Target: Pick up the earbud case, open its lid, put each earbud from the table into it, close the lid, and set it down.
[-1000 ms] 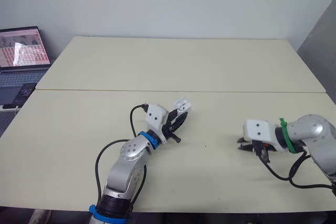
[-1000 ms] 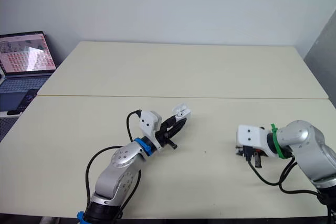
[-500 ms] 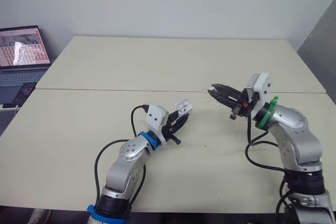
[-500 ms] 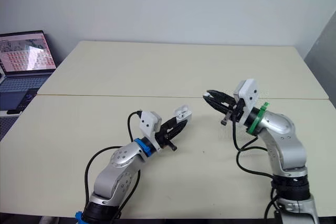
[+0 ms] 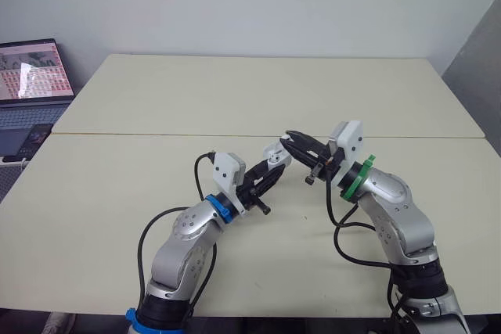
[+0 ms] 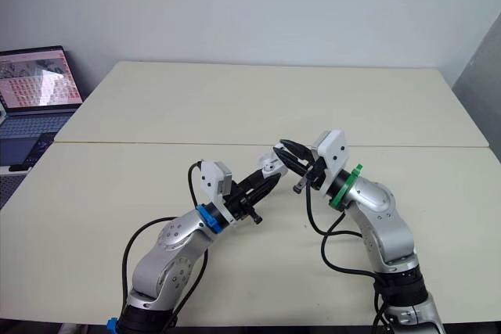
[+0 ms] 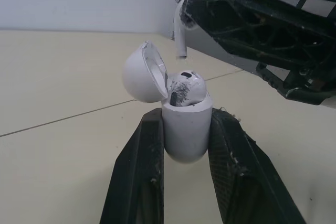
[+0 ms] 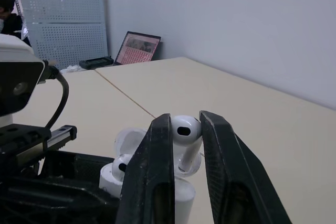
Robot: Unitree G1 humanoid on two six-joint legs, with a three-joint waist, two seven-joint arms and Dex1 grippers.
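Observation:
The white earbud case (image 7: 186,131) is up off the table with my left gripper (image 7: 186,117) shut on its body. Its lid (image 7: 144,73) is hinged open and one earbud (image 7: 187,87) sits in a slot. My right gripper (image 8: 184,122) is shut on the second earbud (image 8: 186,128), stem pointing down, just above the case's open top. In the left eye view the right gripper (image 5: 290,140) meets the case (image 5: 273,154) over the middle of the near table, and the left gripper (image 5: 269,170) is under it.
A laptop (image 5: 30,74) with its screen lit stands off the table's left side, with a dark flat device (image 5: 34,139) beside it. A seam (image 5: 156,134) runs across the beige tabletop (image 5: 258,91) behind both arms.
My right arm has lifted from the table at the right and swung left to the case, bringing the earbud over its opening. The left gripper has held the open case nearly still.

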